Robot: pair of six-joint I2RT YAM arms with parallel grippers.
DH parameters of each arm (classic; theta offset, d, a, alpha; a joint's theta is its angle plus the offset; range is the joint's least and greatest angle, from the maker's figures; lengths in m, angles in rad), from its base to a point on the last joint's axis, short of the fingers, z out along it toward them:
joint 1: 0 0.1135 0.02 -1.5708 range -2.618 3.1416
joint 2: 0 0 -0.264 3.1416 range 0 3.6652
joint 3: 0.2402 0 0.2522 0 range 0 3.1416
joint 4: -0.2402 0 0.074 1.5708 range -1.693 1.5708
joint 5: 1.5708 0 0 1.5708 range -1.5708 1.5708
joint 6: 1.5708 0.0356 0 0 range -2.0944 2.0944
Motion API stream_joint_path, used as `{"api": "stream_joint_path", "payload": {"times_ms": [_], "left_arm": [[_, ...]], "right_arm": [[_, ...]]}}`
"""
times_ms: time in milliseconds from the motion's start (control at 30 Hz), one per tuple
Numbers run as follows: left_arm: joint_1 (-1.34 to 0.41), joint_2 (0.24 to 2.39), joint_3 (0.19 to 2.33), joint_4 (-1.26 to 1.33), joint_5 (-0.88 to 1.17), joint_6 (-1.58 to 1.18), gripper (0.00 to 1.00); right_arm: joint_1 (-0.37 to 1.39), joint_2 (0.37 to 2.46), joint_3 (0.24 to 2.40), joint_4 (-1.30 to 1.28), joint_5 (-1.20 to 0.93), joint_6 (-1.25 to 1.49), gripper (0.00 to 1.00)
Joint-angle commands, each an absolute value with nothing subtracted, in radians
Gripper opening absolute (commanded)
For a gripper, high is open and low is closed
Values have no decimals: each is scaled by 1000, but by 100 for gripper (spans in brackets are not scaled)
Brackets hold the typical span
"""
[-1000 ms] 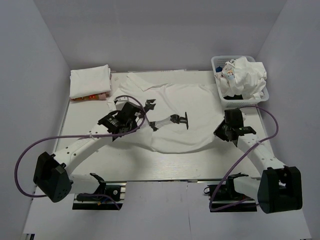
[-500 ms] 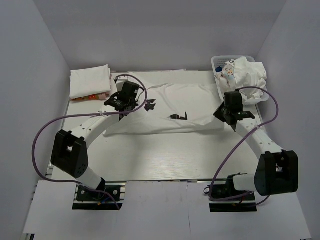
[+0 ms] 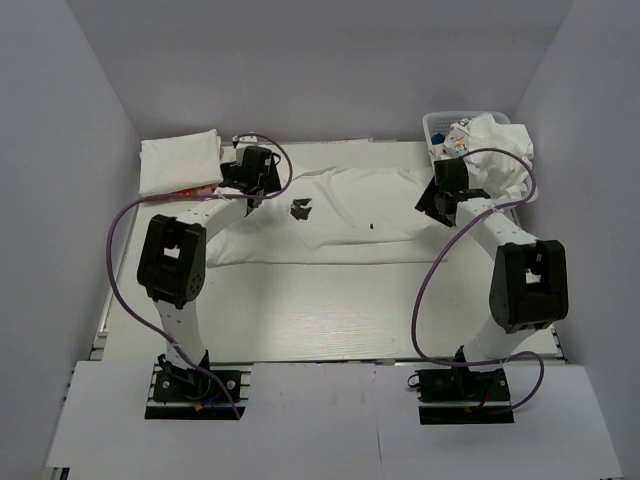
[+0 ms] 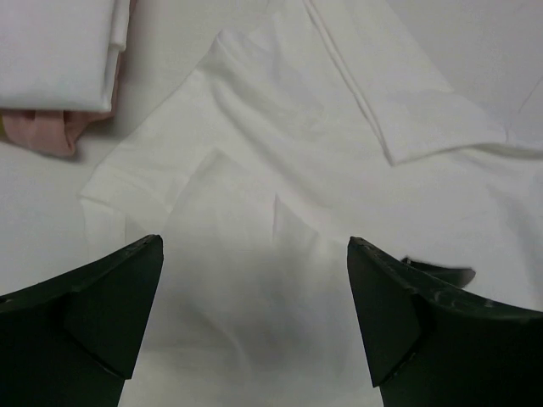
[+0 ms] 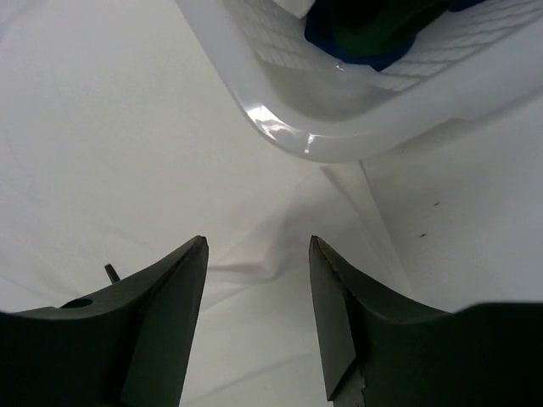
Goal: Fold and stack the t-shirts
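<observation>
A white t-shirt [image 3: 330,225] lies on the table folded in half, its fold line towards me and a small black print [image 3: 300,208] showing on top. My left gripper [image 3: 248,178] hovers open over the shirt's far left corner; in the left wrist view its jaws [image 4: 254,280] stand wide apart above the flat cloth [image 4: 280,170], holding nothing. At the shirt's far right corner, right beside the basket, my right gripper [image 3: 440,198] is open too, with only wrinkled cloth [image 5: 254,220] under its jaws [image 5: 257,254]. A stack of folded white t-shirts [image 3: 180,165] sits at the back left.
The white lattice basket [image 3: 455,205] at the back right holds crumpled white shirts [image 3: 490,150]; its rim [image 5: 280,127] is just ahead of my right fingers, with dark blue cloth [image 5: 327,30] inside. Something pink [image 4: 42,136] lies under the folded stack [image 4: 51,51].
Both arms swept from the table's middle to its far side, carrying the shirt's near edge over and folding it in half. Both grippers then opened and let the cloth go.
</observation>
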State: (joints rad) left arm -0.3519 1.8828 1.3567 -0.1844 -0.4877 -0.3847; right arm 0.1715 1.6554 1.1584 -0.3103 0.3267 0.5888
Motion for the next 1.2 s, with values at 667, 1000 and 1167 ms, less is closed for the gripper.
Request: {"api": "stream_joint_path", "payload": {"times_ms": [667, 1000, 1167], "left_arm": [[-322, 1618, 959, -49, -233, -515, 100], [-313, 1647, 917, -49, -311, -525, 100], [-313, 1647, 908, -60, -348, -525, 100]], "right_arm": [[333, 1624, 974, -180, 123, 471, 90], [337, 1799, 1097, -51, 185, 472, 90], [333, 1896, 1225, -81, 267, 468, 90]]}}
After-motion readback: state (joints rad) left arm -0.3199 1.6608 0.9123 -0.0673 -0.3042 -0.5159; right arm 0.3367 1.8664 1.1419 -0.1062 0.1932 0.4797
